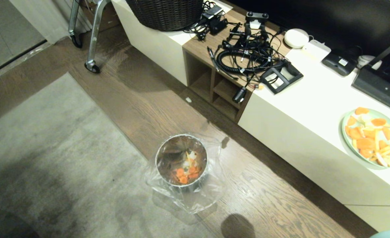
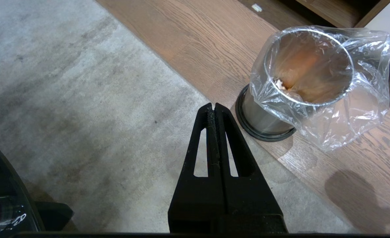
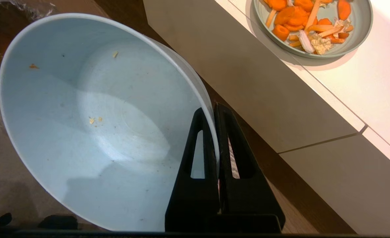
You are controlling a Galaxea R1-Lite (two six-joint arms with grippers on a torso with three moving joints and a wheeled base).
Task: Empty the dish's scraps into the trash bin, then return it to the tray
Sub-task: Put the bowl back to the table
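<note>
- The dish (image 3: 92, 122) is a small round bowl with a smooth, pale bluish-white inside. It looks rigid, light and glazed, so probably slippery at the rim and liable to chip if knocked against the cabinet.
- The right gripper (image 3: 216, 114) has its fingers clamped on the dish's rim, one finger inside the wall and one outside. A rim pinch like this leaves the bowl hanging off to one side, so it could pivot in the grip if swung fast; a slow carry seems wise.
- The dish is held in the air, tilted, and is nearly empty: only a few crumbs cling to its inside.
- The scraps (image 1: 185, 173) lie at the bottom of the trash bin (image 1: 181, 162), which stands on the wooden floor near the edge of the rug (image 1: 49, 158), its clear liner draped over the rim.
- The left gripper (image 2: 213, 110) hangs over the rug beside the bin, fingers pressed together and holding nothing.
- Only the right wrist view shows the dish and the grip on it; the head view shows neither arm, just a sliver of pale blue at its bottom right corner.
- The head view alone gives the layout: bin on the floor, and a white surface (image 1: 313, 99) with a plate of carrot slices (image 1: 373, 137) near its front edge.
- The tray appears in no view, so where the dish must go cannot be told.
</note>
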